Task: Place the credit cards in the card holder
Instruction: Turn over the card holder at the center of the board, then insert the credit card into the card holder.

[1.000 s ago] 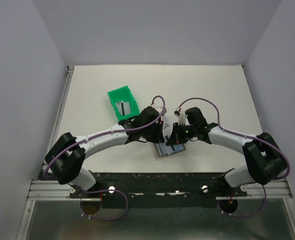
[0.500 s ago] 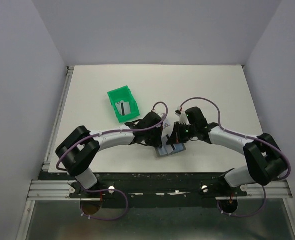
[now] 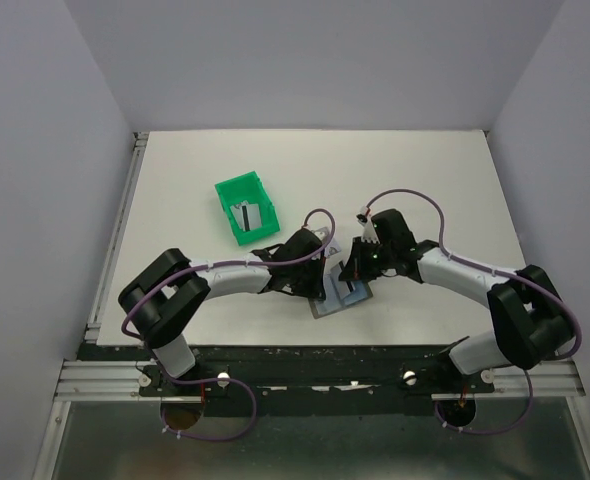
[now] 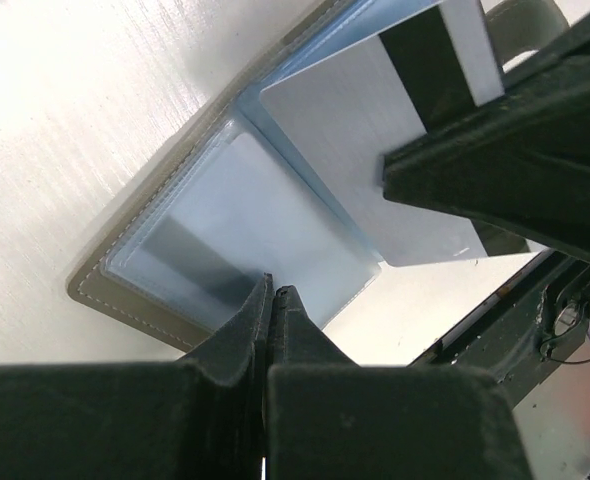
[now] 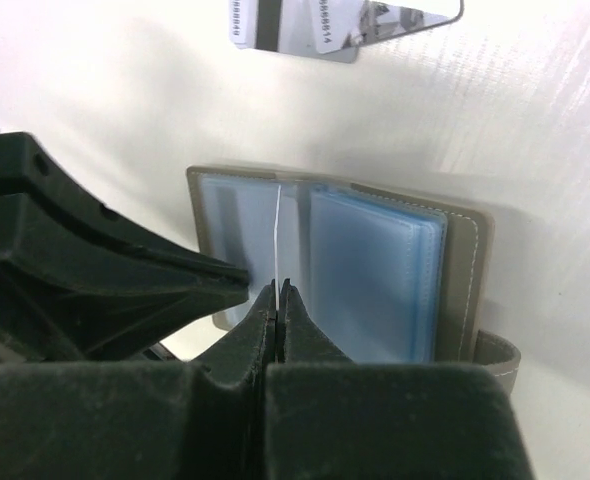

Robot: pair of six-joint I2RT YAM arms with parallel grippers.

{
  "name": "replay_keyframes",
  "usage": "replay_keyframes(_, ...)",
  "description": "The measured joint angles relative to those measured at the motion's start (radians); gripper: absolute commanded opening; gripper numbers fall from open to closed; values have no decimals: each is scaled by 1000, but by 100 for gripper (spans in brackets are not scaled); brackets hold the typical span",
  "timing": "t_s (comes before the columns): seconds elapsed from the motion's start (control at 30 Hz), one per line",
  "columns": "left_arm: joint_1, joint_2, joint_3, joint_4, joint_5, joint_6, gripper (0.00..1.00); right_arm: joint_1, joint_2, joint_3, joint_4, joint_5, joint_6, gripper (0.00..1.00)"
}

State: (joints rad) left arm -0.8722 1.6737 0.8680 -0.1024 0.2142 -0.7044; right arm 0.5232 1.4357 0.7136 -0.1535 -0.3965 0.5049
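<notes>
Comes as two matching arms, left arm (image 3: 225,272) and right arm (image 3: 465,272), bolted to a silver mounting rail (image 3: 95,378). Wears white rounded shells on the long links. Carries bulky matte-black joint housings nearest the rail and smaller black ones farther from it. Has a thin purple cable (image 3: 320,214) in loose loops along each arm and below the rail too. Shows a round silvery cap (image 3: 222,378) at each base, on the rail. Ends, farthest from the rail, in left gripper (image 4: 273,298) and right gripper (image 5: 277,295), with thick matte-black jaws tapering to narrow wedge tips.
</notes>
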Motion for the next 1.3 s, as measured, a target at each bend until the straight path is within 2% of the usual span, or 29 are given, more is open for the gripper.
replay_keyframes(0.77,0,-5,-7,7,0,0,0,-2,69,-24,44,40,26,1)
replay_keyframes(1.3,0,-6,-7,-1,-1,0,0,-8,77,-81,171,-41,42,1)
